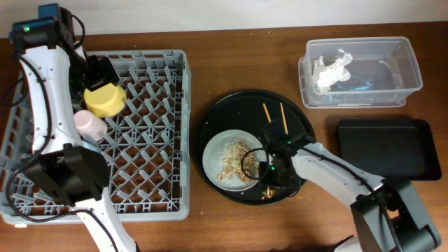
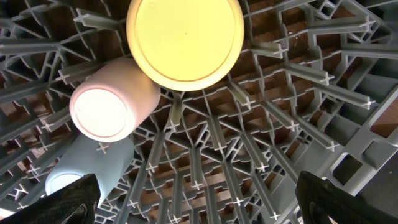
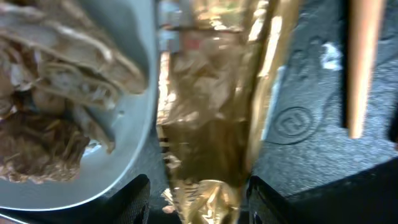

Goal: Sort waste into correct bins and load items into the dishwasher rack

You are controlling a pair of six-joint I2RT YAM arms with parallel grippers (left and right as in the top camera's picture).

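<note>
The grey dishwasher rack (image 1: 150,175) holds the yellow bowl (image 1: 105,99) and the pink cup (image 1: 91,124). The left wrist view shows the bowl (image 2: 185,40), the pink cup (image 2: 106,106) and the light-blue cup (image 2: 87,165) upside down on the pegs. My left gripper (image 2: 199,202) is open and empty above them. The grey-white plate (image 1: 218,150) with food scraps (image 1: 234,159) lies on the round black tray (image 1: 234,105) with two chopsticks (image 1: 283,117). My right gripper (image 3: 199,199) is open and straddles the gold wrapper (image 3: 211,112) beside the plate (image 3: 124,168).
The clear tub (image 1: 406,66) at the back right holds the crumpled white napkin (image 1: 330,70). The shallow black rectangular tray (image 1: 388,147) lies at the right. One chopstick (image 3: 364,62) lies just right of the wrapper.
</note>
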